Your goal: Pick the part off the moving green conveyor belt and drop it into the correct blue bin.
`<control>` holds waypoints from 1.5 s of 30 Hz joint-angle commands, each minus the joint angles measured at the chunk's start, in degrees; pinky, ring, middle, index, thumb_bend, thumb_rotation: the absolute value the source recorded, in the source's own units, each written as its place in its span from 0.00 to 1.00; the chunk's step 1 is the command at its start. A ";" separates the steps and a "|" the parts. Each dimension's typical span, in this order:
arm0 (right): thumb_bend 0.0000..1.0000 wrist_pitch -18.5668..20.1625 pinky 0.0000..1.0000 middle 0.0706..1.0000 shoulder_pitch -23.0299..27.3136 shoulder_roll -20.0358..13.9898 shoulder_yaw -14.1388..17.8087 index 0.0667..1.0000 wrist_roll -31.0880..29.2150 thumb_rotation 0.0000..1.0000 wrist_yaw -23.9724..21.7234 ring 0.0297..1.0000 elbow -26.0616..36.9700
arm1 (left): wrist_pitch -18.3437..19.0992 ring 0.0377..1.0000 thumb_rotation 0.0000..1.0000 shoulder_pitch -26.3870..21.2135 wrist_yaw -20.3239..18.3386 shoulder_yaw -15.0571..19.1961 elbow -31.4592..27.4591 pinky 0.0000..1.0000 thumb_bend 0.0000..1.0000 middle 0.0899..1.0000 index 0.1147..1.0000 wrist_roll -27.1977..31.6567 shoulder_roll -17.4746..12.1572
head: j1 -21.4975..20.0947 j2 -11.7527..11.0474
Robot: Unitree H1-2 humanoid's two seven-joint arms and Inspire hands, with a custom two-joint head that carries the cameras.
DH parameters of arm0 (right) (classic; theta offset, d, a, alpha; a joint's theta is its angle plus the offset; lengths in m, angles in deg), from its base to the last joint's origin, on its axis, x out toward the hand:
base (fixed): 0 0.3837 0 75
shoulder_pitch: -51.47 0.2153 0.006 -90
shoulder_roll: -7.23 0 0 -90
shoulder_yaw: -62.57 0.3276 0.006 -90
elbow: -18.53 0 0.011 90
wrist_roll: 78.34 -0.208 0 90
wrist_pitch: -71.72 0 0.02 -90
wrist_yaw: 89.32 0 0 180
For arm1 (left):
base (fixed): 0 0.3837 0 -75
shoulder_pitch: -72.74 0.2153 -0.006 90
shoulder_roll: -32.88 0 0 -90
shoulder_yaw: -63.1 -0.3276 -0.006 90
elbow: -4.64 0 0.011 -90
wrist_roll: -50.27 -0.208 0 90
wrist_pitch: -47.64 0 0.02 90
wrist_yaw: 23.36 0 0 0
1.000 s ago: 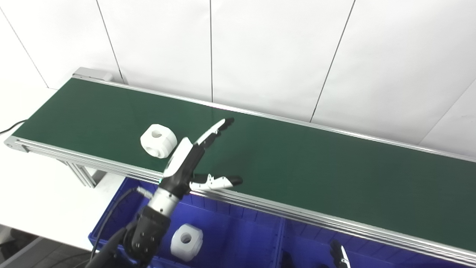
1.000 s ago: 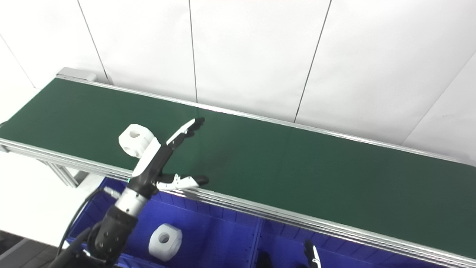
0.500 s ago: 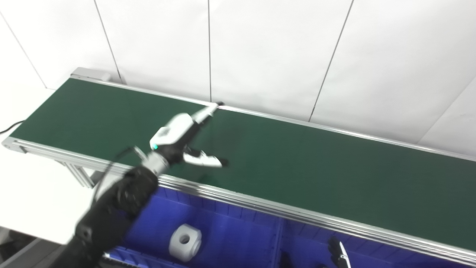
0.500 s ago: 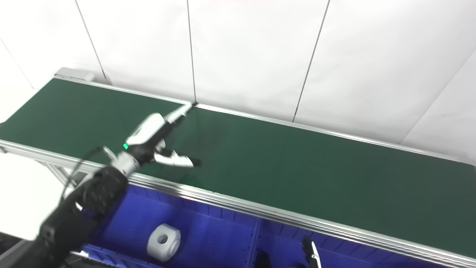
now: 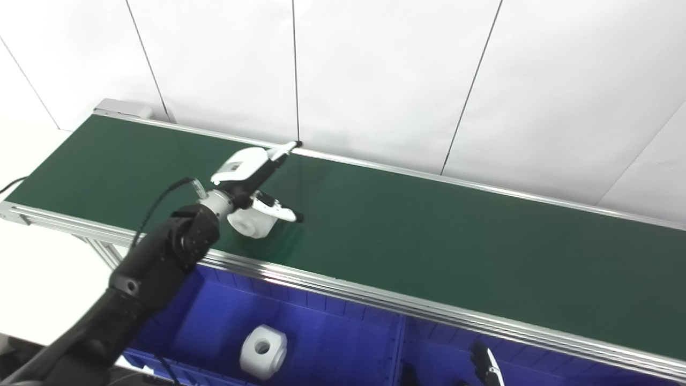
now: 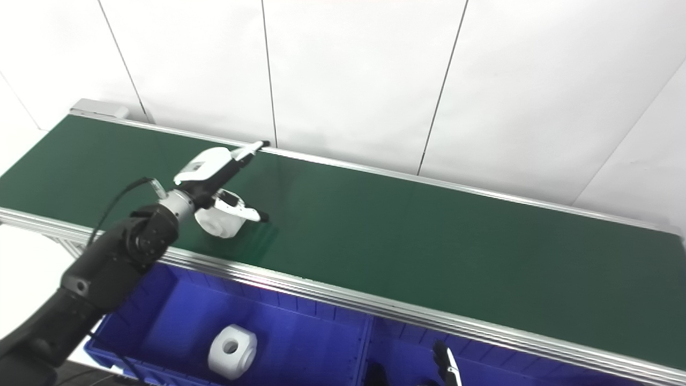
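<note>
The white part [image 5: 251,222] sits on the green belt [image 5: 429,236], near the belt's front rail, directly under the left hand [image 5: 252,177]. The hand's fingers [image 5: 283,150] stretch out straight above and beyond the part toward the belt's far edge, and the thumb [image 5: 276,209] reaches across the part's right side, so the part lies beneath and on the near side of the thumb, not in the gap between them. The fingers are spread, not closed; whether the thumb touches the part I cannot tell. The black left arm [image 5: 155,268] rises from the lower left, crossing the belt's front rail [image 5: 375,300] behind the hand.

Below the rail, in front of the hand, stands the blue bin [image 5: 321,332]. A second white part [image 5: 262,351] lies in its left section. Only fingertips of the right hand [image 5: 485,364] show at the bottom edge, over the bin's right section; whether that hand is open or closed cannot be told.
</note>
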 commanded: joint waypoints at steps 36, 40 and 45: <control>0.65 -3.27 0.91 0.91 0.08 -0.24 0.22 0.92 -2.35 0.98 -0.80 0.91 2.19 | -12.76 0.41 0.00 -1.71 0.95 -0.52 7.93 0.49 0.50 0.45 0.46 7.40 2.49 | -0.07 1.04; 0.65 -3.27 0.92 0.91 0.10 -0.46 0.16 0.92 -2.19 0.99 -0.85 0.91 2.33 | -16.83 0.41 0.00 -1.78 5.96 0.72 10.19 0.49 0.50 0.46 0.45 8.57 5.87 | -0.13 1.19; 0.64 -3.27 0.91 0.91 -0.01 -0.29 0.13 0.92 -1.94 0.98 -0.17 0.91 2.15 | -20.11 0.40 0.00 -1.89 10.15 1.85 12.01 0.47 0.50 0.45 0.47 9.82 9.59 | -0.10 1.38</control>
